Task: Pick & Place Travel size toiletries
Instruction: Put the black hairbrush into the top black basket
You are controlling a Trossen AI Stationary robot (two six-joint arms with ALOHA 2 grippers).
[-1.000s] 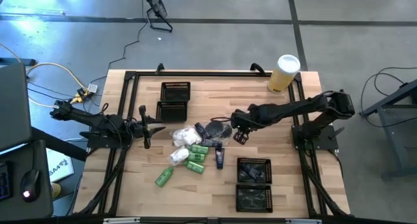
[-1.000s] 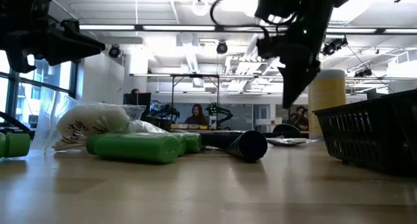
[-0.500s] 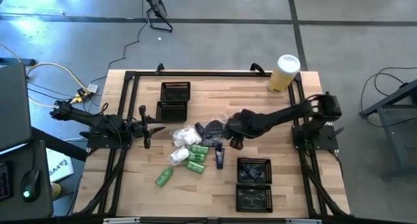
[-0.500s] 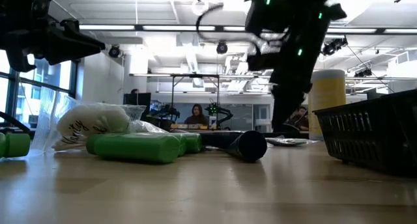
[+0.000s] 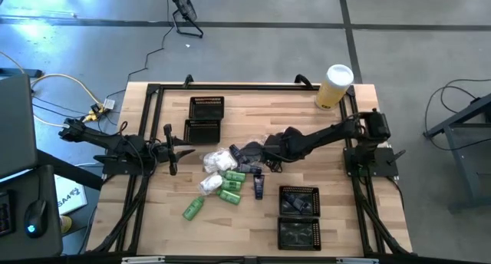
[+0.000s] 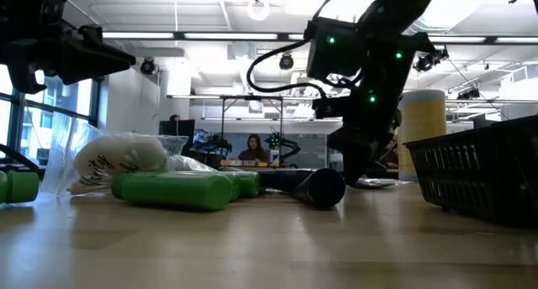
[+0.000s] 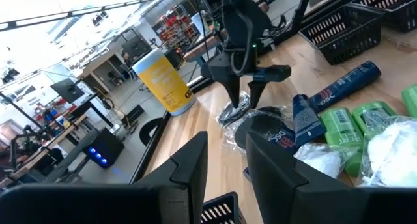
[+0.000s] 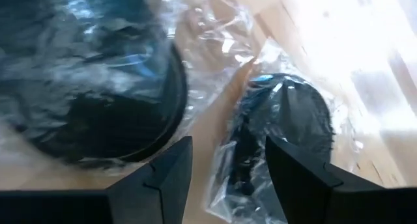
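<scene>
Toiletries pile (image 5: 230, 176) mid-table. Right gripper (image 5: 270, 161) low at pile's far right edge, fingers (image 8: 171, 172) parted, empty, straddling wrapped dark round case (image 8: 277, 129). Left gripper (image 5: 175, 149) waits left of pile; grip unclear.

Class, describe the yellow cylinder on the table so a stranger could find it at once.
Start at the wooden table and go to its far right corner, behind the right arm's base. There stands the yellow cylinder, upright with a white lid. It is the only tall yellow thing; the mesh trays are black and low.
</scene>
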